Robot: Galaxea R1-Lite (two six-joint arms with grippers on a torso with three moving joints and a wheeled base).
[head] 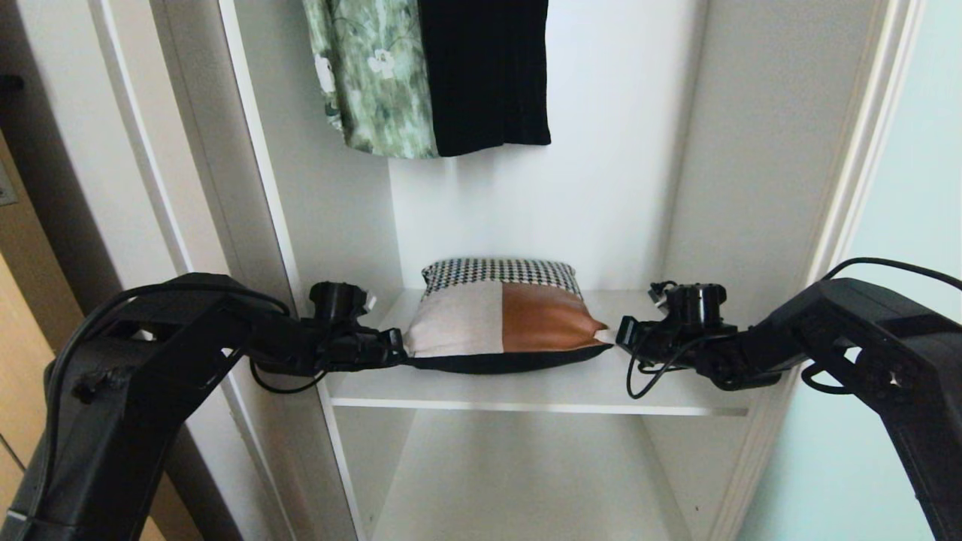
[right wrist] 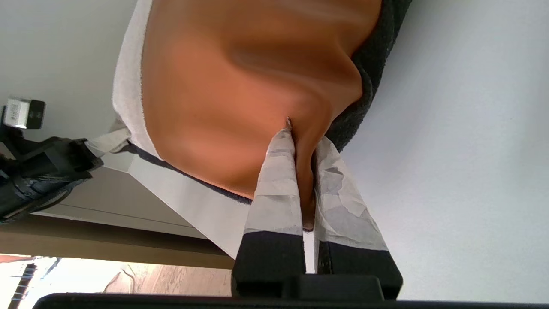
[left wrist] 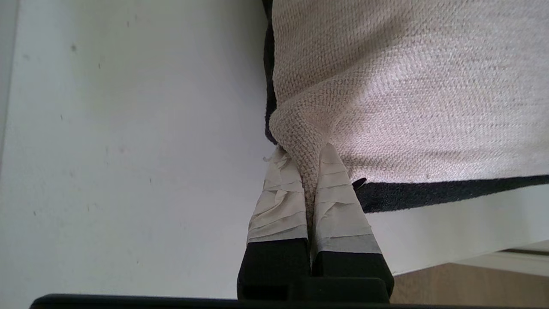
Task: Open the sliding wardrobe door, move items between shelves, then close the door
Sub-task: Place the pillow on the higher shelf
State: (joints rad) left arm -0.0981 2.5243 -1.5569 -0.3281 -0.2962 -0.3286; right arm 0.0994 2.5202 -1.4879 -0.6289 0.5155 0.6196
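Both grippers pinch the cushion (head: pixel 505 323): the left gripper (head: pixel 397 348) clamps its taped fingers (left wrist: pixel 281 195) on the beige-grey corner, the right gripper (head: pixel 621 332) nips a fold of the rust-brown patch at the opposite corner. Left of the cushion stands the wardrobe's white side panel (head: pixel 248 150); right of it, the wardrobe's other white side panel. Under the cushion lies a white shelf (head: pixel 541 387), with another shelf (head: pixel 518 481) lower down. Above the cushion hang a black garment (head: pixel 485 71) and a green floral garment (head: pixel 372 71).
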